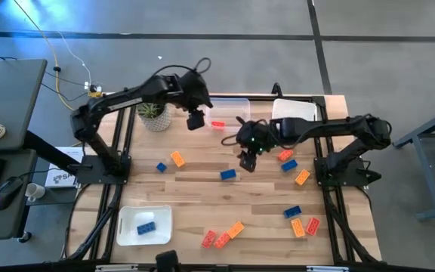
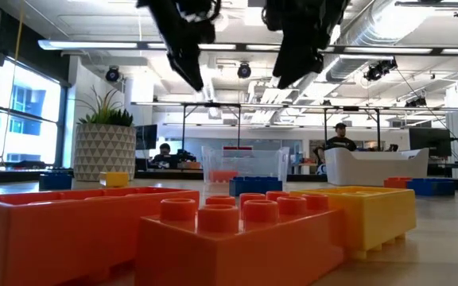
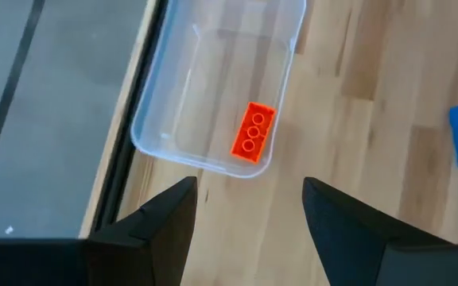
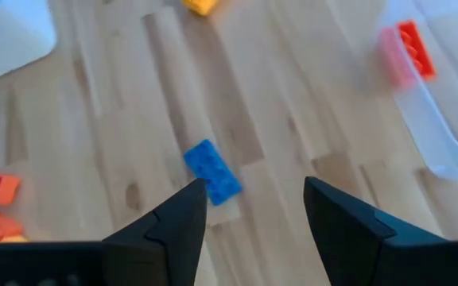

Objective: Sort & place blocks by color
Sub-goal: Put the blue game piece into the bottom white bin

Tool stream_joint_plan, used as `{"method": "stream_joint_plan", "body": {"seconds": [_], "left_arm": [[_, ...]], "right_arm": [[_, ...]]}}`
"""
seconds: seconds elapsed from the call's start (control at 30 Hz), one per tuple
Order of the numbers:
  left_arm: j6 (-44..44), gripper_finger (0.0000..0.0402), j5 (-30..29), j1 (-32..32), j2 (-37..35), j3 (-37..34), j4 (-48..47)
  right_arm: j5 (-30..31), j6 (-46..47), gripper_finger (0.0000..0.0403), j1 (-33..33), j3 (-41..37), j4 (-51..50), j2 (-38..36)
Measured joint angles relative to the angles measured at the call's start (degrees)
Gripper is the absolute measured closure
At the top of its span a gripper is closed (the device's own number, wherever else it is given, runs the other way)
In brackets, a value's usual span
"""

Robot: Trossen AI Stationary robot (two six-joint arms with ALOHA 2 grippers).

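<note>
Blocks scattered, one red brick in the clear tray

Small plastic toy blocks (image 1: 227, 174) in blue, red and orange lie spread over the pale wooden table (image 1: 202, 196). The left gripper (image 3: 247, 208) hangs above the near edge of the clear plastic tray (image 3: 173, 127) at the far side, fingers spread apart and empty; a single red brick (image 3: 253, 133) lies inside that tray. The right gripper (image 4: 253, 208) hovers mid-table over a blue brick (image 4: 211, 171), jaws parted, holding nothing. A white tray (image 1: 143, 225) at the near left holds one blue brick (image 1: 146, 224). Beside the left arm stands a green potted plant (image 1: 154, 113). More orange and red bricks (image 1: 222, 236) cluster along the near edge.
</note>
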Motion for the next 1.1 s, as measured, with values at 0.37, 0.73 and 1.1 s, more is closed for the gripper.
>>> {"method": "stream_joint_plan", "body": {"seconds": [0.37,0.73,1.1], "left_arm": [[-0.1,0.0186,-0.9,-0.1,-12.3,0.0,-7.5],[-8.0,0.0186,0.2,-1.0,-19.1,0.0,-13.6],[-19.4,0.0186,0.2,-3.1,-19.1,-4.9,-16.7]], "right_arm": [[4.9,-9.1,0.0201,6.8,0.0,7.7,4.5],[2.5,-15.1,0.0201,7.4,0.0,12.7,11.0],[-0.1,-21.8,0.0201,7.4,0.0,12.6,18.3]]}}
